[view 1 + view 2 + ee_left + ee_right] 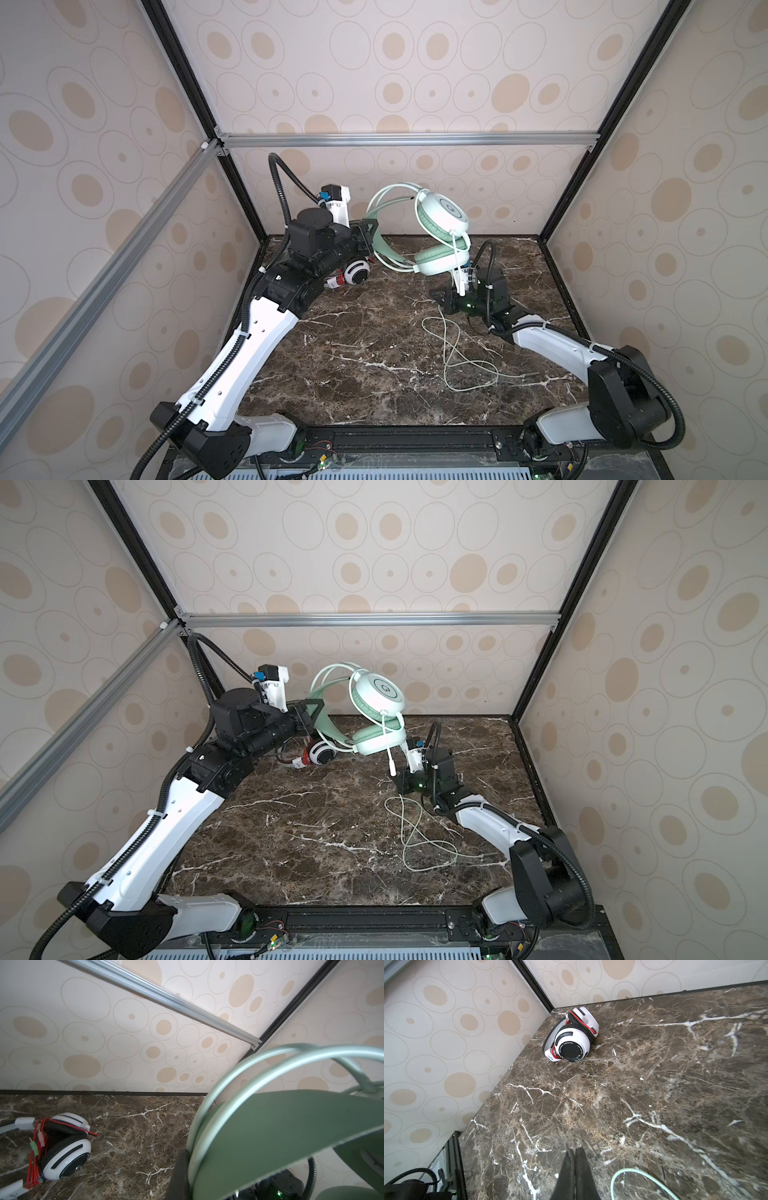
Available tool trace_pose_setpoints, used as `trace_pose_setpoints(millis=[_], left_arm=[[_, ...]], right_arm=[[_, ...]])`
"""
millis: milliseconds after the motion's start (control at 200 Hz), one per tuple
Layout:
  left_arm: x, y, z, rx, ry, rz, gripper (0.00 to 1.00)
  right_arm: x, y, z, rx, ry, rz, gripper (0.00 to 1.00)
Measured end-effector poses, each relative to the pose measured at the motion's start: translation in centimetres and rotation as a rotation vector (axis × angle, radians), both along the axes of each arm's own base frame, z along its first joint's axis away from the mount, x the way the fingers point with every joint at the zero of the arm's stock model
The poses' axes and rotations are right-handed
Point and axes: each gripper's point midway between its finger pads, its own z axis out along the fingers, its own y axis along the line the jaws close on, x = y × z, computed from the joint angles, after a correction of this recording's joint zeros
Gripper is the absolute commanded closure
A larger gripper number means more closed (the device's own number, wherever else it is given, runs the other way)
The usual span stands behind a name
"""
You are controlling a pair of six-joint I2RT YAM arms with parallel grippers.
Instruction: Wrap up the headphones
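The mint-green headphones [442,216] hang in the air over the back of the marble table [353,374]. My left gripper [368,235] is shut on their headband [270,1136], and one black finger [180,1174] shows beside the band. Their pale green cable [455,361] trails down and lies in loose loops on the table. My right gripper [574,1151] hovers low beside that cable [633,1174], shut, with nothing seen between its fingers. The white headphones [571,1036] lie in the back left corner with the red cable [33,1159] wound around them.
Patterned walls close in the table on three sides, with black corner posts [245,199] and an aluminium rail [407,139] across the back. A black rail [415,440] carrying both arm bases runs along the front edge.
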Motion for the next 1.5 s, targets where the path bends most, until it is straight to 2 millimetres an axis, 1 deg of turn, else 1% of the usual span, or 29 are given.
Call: trace_pose_setpoints(millis=[210,290,545,700,860,935,1045,1160,1320,1500], left_arm=[[3.0,0.5,-3.5,-0.041,0.119,0.135,1.00],[3.6,0.8,-4.3,-0.054,0.144,0.172,1.00],[4.9,1.3,-5.9,-0.066,0.185,0.252,1.00],[6.0,1.4,-7.9,-0.037,0.222,0.289,1.00],[6.7,1.5,-10.5,0.007,0.277,0.319,1.00],[6.8,1.7,-11.2,0.027,0.293,0.337,1.00],[7.1,2.3,-11.5,0.043,0.289,0.372,1.00],[7.0,2.9,-11.7,0.082,0.282,0.396,1.00],[6.7,3.7,-12.3,0.163,0.280,0.426,1.00],[6.4,4.2,-12.8,0.244,0.271,0.449,1.00]], right_arm=[[-1.8,-0.1,-0.5,-0.123,-0.015,-0.012,1.00],[-2.6,-0.1,-0.7,-0.171,-0.024,-0.014,1.00],[-4.5,0.3,-0.8,-0.295,-0.073,-0.018,1.00],[-5.9,1.0,-0.8,-0.371,-0.106,0.014,1.00],[-6.9,1.8,0.2,-0.436,-0.158,0.045,1.00],[-7.3,2.1,0.6,-0.468,-0.180,0.060,1.00],[-8.0,2.7,1.4,-0.509,-0.213,0.095,1.00],[-8.3,3.2,2.9,-0.533,-0.248,0.116,1.00],[-8.1,3.4,5.6,-0.550,-0.297,0.121,1.00],[-7.7,3.7,7.7,-0.586,-0.323,0.145,1.00]])
